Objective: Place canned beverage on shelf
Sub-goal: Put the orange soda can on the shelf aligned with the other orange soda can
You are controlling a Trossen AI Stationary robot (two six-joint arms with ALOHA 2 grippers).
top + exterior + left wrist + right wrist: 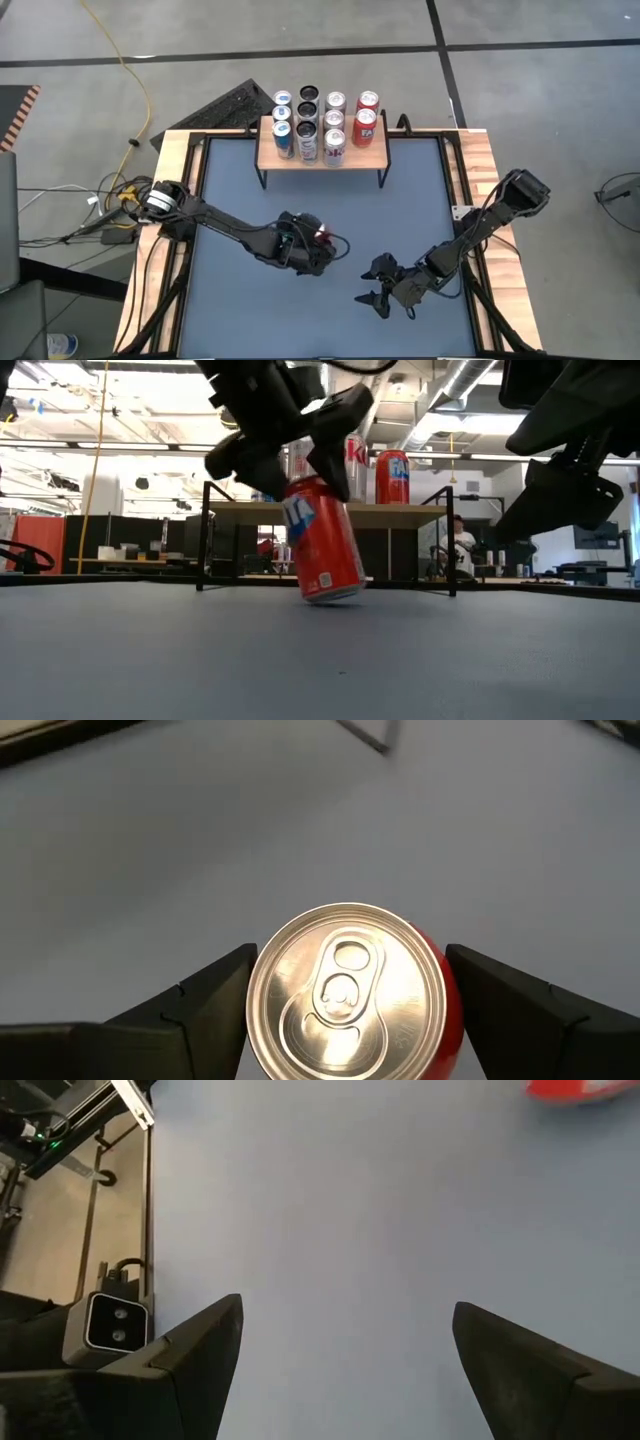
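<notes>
A red beverage can [320,540] stands tilted near the table's middle, with my left gripper [290,450] shut on its upper part. Its silver top [345,995] faces the left wrist camera. The shelf [268,157], a wooden top on thin black legs, stands at the table's far edge and carries several cans [322,125]. My right gripper [372,282] hovers open to the can's right, nearer the front edge, with nothing between its fingers [200,1350]. My left gripper pinches the can's side wall just below the top rim [447,982], one finger on each of two opposite sides. The fingers [215,990] slant down from the table's left. The can leans with its top toward the table's left. Whether its bottom edge [335,597] touches the table I cannot tell.
The shelf's black legs [205,540] stand behind the can in the low view. A wooden frame [480,170] borders the blue-grey table mat [400,200]. Cables and a dark slab [225,105] lie on the floor beyond the far left corner.
</notes>
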